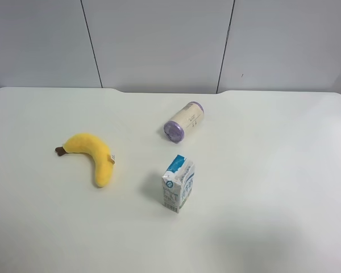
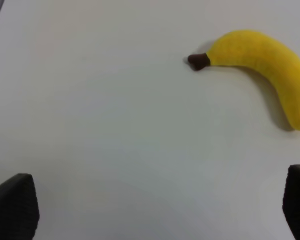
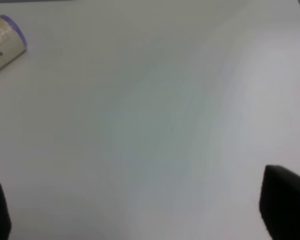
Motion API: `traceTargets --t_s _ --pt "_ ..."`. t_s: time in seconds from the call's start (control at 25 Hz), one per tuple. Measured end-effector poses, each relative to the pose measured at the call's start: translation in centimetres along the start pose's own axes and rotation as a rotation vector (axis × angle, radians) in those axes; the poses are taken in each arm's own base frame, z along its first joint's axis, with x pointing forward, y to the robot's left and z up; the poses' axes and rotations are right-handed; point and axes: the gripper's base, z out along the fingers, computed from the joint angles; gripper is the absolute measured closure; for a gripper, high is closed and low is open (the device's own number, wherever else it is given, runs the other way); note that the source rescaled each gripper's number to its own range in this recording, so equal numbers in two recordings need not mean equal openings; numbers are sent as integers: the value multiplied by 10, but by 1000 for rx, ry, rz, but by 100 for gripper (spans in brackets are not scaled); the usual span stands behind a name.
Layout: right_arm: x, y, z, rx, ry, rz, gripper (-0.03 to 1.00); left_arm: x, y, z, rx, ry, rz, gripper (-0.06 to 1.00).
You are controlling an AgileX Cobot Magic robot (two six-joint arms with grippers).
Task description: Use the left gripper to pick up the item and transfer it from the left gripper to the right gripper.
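The item, a yellow plush banana [image 1: 93, 155] with a brown stem tip and a small tag, lies flat on the white table [image 1: 261, 227], left of centre in the exterior high view. It also shows in the left wrist view [image 2: 267, 67], untouched, well ahead of the gripper. The left gripper [image 2: 155, 210] is open and empty, its two black fingertips [image 2: 12, 205] wide apart over bare table. The right gripper [image 3: 140, 210] is open and empty too, with black fingertips [image 3: 285, 207] at the frame edges. Neither arm shows in the exterior high view.
A blue-white milk carton [image 1: 178, 183] stands upright near the table's middle. A cream cylinder with purple ends [image 1: 183, 120] lies on its side behind it, and shows in the right wrist view [image 3: 4, 40]. A grey panelled wall runs behind the table.
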Motion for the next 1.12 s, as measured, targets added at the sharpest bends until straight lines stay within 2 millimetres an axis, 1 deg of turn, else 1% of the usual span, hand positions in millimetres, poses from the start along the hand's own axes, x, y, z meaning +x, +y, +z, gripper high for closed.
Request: traceTargets --t_s 0.12,0.16,0.28,0.32,0.44,0.52,0.56,0.68,0.8,0.96,1.12 --pt "0 0 0 0 0 0 -3 -35 -1 17 13 114 -17 -6" --pt "0 0 0 0 0 0 -3 -47 -1 27 16 160 -30 -6" --pt "0 0 0 0 0 0 -3 -77 -3 62 26 301 -95 -6" --pt "0 0 0 0 0 0 -3 -86 -4 77 32 353 -119 -6" --pt "0 0 0 0 0 0 -3 -103 -6 122 52 487 -167 -6" --pt "0 0 0 0 0 0 -3 -108 -9 151 66 562 -193 -6" --pt "0 0 0 0 0 0 -3 -109 -11 162 73 582 -202 -6" --pt "0 0 0 0 0 0 -3 -106 -28 194 90 623 -226 -6" --pt "0 0 0 0 0 0 -3 -99 -54 216 105 649 -251 -6" --pt "0 0 0 0 0 0 -3 -86 -92 239 129 673 -275 -6" --pt "0 0 0 0 0 0 -3 -70 -118 260 134 697 -296 -6"
